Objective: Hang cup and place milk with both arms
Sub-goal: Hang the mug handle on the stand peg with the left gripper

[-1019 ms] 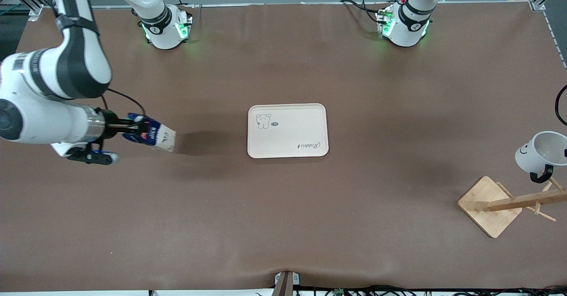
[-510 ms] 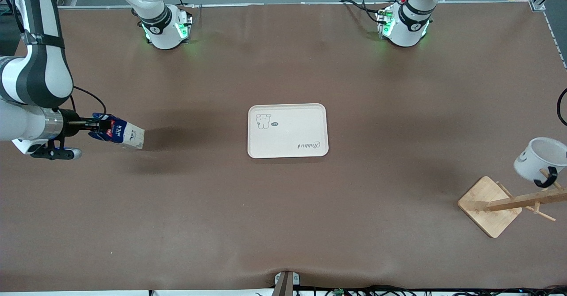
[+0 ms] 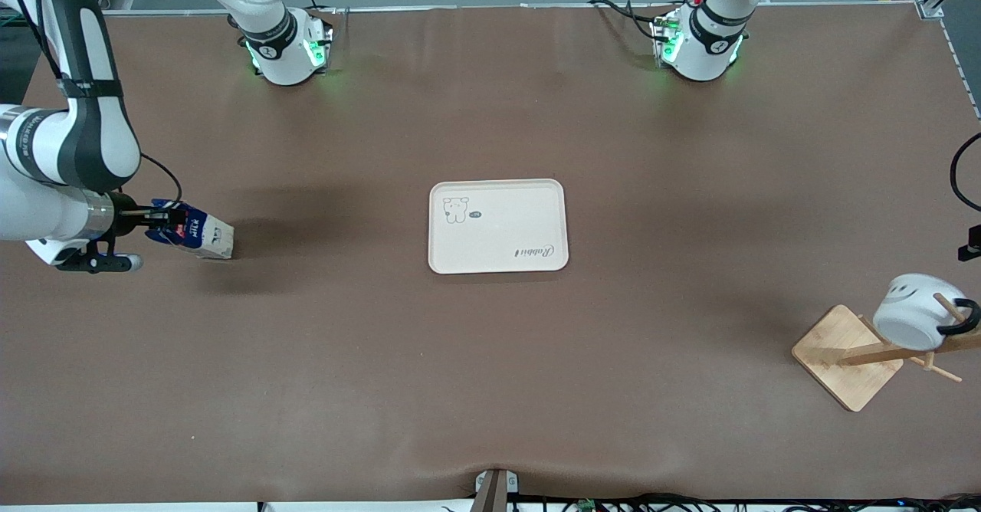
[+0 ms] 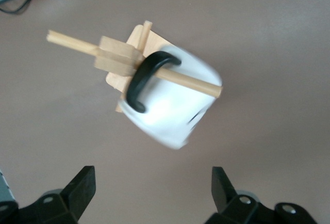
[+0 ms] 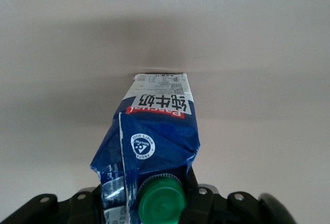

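The white smiley cup (image 3: 912, 319) hangs by its black handle (image 4: 142, 79) on a peg of the wooden rack (image 3: 843, 355) at the left arm's end of the table. In the left wrist view the cup (image 4: 172, 110) is blurred. My left gripper (image 4: 152, 182) is open and empty, drawn back from the cup. Only a black bit of it (image 3: 969, 251) shows at the front view's edge. My right gripper (image 3: 157, 224) is shut on the top of the blue and white milk (image 3: 201, 237), which is tilted low over the table at the right arm's end. The green cap (image 5: 162, 201) sits between the jaws.
A cream tray (image 3: 498, 187) with a bear drawing lies at the table's middle, nothing on it. The rack's square base (image 3: 820, 343) stands nearer to the front camera than the tray. Cables run along the table's edge closest to the front camera.
The cup dropped onto the rack peg, and my left gripper let go and drew back. My right gripper carried the milk farther toward the right arm's end of the table.
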### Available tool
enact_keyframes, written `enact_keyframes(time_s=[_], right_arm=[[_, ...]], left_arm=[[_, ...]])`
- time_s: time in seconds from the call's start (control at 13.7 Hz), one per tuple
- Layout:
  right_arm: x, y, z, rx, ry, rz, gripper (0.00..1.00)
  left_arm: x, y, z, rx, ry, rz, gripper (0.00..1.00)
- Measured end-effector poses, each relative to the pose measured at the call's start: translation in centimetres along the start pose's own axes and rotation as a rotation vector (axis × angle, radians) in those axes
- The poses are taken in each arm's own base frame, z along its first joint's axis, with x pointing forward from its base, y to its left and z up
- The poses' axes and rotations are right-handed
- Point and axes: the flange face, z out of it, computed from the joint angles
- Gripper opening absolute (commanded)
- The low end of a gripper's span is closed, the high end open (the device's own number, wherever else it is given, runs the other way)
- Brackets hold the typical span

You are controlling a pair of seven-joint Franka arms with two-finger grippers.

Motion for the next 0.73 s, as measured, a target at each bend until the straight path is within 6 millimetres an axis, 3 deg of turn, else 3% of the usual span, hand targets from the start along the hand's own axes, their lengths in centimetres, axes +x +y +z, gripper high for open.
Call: enact_keyframes(time_s=[0.22, 0.51, 0.58, 0.73], right_arm=[[-0.2, -0.1, 0.8, 0.002, -0.009, -0.002, 0.00], [-0.4, -0.2, 1.4, 0.003, -0.016, -0.005, 0.02], [-0.4, -0.2, 1.4, 0.003, -0.016, -0.005, 0.23], [-0.4, -0.2, 1.4, 0.003, -0.016, -0.005, 0.39]], left_arm=[[-0.3, 3.1, -1.4, -0.046, -0.067, -0.094, 1.00], [0.6, 8.5, -4.8, -0.049, -0.062, -0.195, 1.00], [0.7, 9.5, -5.5, -0.047, -0.059, -0.209, 1.00], [0.8, 11.4, -6.5, -0.049, -0.062, -0.208, 1.00]])
